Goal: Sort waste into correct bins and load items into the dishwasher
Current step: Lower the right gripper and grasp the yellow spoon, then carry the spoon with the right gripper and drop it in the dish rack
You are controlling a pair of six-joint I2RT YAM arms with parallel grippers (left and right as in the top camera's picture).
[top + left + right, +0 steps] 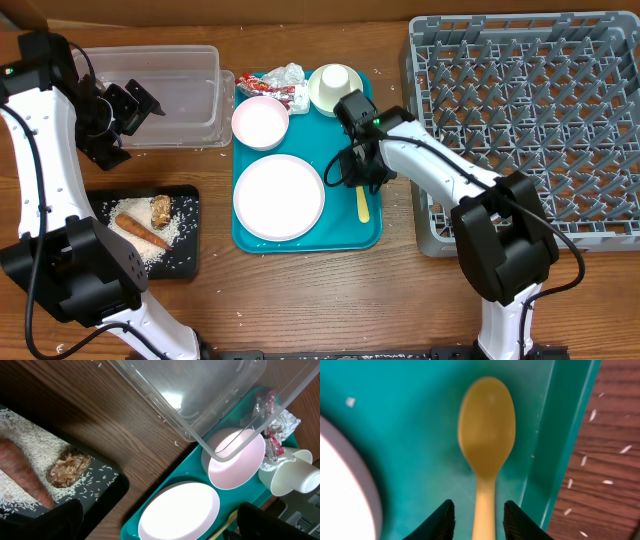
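Pale yellow and smooth, your spoon [486, 435] lies flat on the glossy teal tray [410, 420], its oval bowl near the raised rim. Your right gripper [479, 519] straddles the slim handle, fingers parted with a sliver of gap on each side, gripping nothing. A round white plate [340, 490] curves alongside. Rice grains [592, 415] dot the wooden table [620, 390]. Your left gripper [138, 108] hangs wide apart and empty over the clear tub [190, 70].

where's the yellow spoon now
Overhead, the spoon lies on the teal tray's right side, between the large plate and the tray's right rim, its handle inside the open right pincer.
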